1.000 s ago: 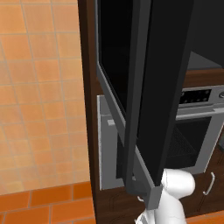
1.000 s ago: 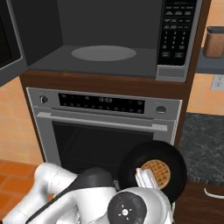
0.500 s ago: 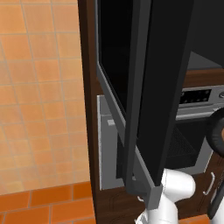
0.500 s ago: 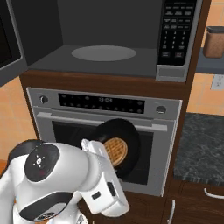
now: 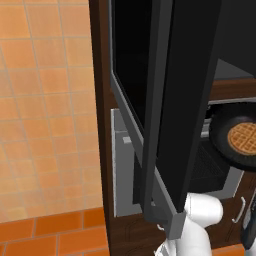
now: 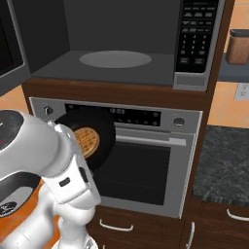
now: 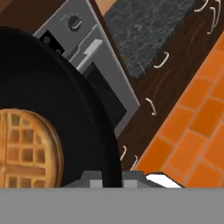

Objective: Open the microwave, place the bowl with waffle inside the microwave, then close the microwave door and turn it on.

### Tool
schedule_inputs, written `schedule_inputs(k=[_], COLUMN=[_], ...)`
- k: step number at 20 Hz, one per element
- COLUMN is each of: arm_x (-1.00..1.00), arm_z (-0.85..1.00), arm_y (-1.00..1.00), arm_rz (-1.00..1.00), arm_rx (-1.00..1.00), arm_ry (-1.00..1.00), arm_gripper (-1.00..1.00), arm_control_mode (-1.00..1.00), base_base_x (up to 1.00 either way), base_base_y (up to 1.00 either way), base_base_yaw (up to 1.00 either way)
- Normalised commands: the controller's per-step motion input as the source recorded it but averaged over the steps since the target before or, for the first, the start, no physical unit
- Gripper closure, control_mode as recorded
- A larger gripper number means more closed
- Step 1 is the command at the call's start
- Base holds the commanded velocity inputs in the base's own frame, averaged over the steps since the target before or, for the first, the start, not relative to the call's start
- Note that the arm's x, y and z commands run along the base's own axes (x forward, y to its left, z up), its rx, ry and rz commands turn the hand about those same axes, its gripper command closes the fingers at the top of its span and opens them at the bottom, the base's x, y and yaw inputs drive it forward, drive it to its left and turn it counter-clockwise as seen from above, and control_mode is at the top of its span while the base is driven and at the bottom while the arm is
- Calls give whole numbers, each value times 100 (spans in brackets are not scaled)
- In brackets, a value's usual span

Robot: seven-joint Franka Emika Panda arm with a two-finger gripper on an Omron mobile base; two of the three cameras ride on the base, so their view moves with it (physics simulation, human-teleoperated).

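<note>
- Gripper fingers show at the bottom edge of the hand view, pinched on the bowl's rim [image 7: 111,144]; the black bowl [image 6: 92,138] sits at the end of the white arm [image 6: 46,151], tipped so its inside faces the cameras.
- Waffle [image 6: 86,142], round and golden with a grid pattern, lies against the bowl's inner face; it also shows in the hand view [image 7: 26,148] and at the right edge of the left base view [image 5: 243,139].
- Bowl hangs in front of the grey oven [image 6: 160,160], overlapping the left part of its control strip and the upper left corner of its dark window.
- Above the oven, the microwave [image 6: 121,44] stands open: its grey cavity shows a pale round turntable [image 6: 115,59] on the floor, with a black keypad panel [image 6: 197,36] at the right.
- Microwave door [image 5: 185,100], black glass edged in grey, is swung out to the left and seen nearly edge-on in the left base view.
- Dark speckled counter [image 6: 223,165] lies right of the oven, with wood drawers [image 6: 214,223] and curved pale handles below.
- A brown canister [image 6: 239,47] stands on a surface at the upper right.
- Orange tile covers the floor [image 7: 197,135] and the wall [image 5: 45,100] to the left.
</note>
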Motion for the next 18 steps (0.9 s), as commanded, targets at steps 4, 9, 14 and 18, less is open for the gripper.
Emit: schedule_inputs(k=[4, 9, 14, 18], arm_x=[0, 17, 24, 49], arm_z=[36, 45, 36, 27], arm_y=[54, 37, 46, 32], arm_rz=[5, 0, 0, 1], arm_rx=[37, 39, 15, 27], arm_ry=[0, -2, -11, -12], arm_gripper=[100, 100, 100, 100], arm_control_mode=[-100, -100, -100, -100], base_base_x=[0, 0, 0, 0], base_base_y=[0, 0, 0, 0], base_base_yaw=[0, 0, 0, 0])
